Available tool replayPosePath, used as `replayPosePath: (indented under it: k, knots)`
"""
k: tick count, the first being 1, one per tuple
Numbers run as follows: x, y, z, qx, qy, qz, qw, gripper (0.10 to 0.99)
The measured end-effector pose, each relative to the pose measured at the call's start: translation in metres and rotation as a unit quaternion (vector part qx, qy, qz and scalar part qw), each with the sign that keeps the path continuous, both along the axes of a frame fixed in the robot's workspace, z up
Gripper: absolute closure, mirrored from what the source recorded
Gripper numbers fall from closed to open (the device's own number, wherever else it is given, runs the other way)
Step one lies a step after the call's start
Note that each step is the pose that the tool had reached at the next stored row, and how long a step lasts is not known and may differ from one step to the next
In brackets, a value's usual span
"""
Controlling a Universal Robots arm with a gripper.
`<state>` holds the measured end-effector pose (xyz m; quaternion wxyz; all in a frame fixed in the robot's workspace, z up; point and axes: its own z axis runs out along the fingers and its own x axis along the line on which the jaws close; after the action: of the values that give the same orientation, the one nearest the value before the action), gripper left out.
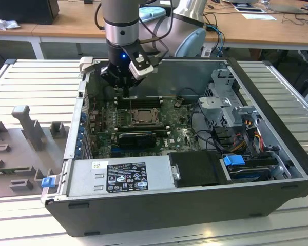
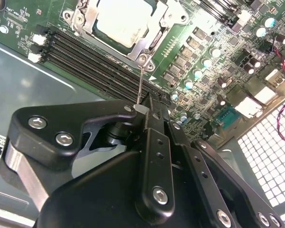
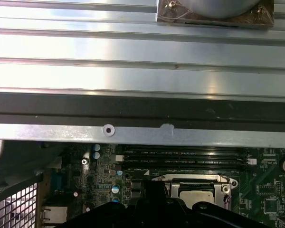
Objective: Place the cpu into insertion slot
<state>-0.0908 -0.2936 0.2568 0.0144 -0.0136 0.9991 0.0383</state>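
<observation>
The cpu (image 2: 121, 21), a pale silver square, lies inside the insertion slot (image 2: 147, 45), ringed by its shiny metal frame. In the exterior view the cpu (image 1: 142, 117) sits mid-motherboard in the slot (image 1: 124, 119). My gripper (image 1: 127, 87) hangs just above the slot's far edge, by the memory slots. In the second wrist view my gripper (image 2: 145, 105) has its black fingers pressed together on the top end of the thin lever (image 2: 140, 80), which rises upright from the frame's corner. The first wrist view shows the cpu (image 3: 195, 194) in the slot (image 3: 225, 188).
The open computer case (image 1: 185, 77) surrounds the board. The power-supply box (image 1: 120, 174) and a black cover (image 1: 195, 168) line the near side. A drive cage (image 1: 228, 102) and cables (image 1: 249, 133) fill the exterior view's right. Memory slots (image 2: 90, 59) run beside the socket.
</observation>
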Motion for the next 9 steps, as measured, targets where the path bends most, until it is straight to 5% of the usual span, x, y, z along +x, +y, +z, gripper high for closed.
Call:
replayPosePath:
  k: [9]
  knots:
    - [0.0097,0.0000,-0.0023,0.0000,0.0000,0.000,1.0000,0.980]
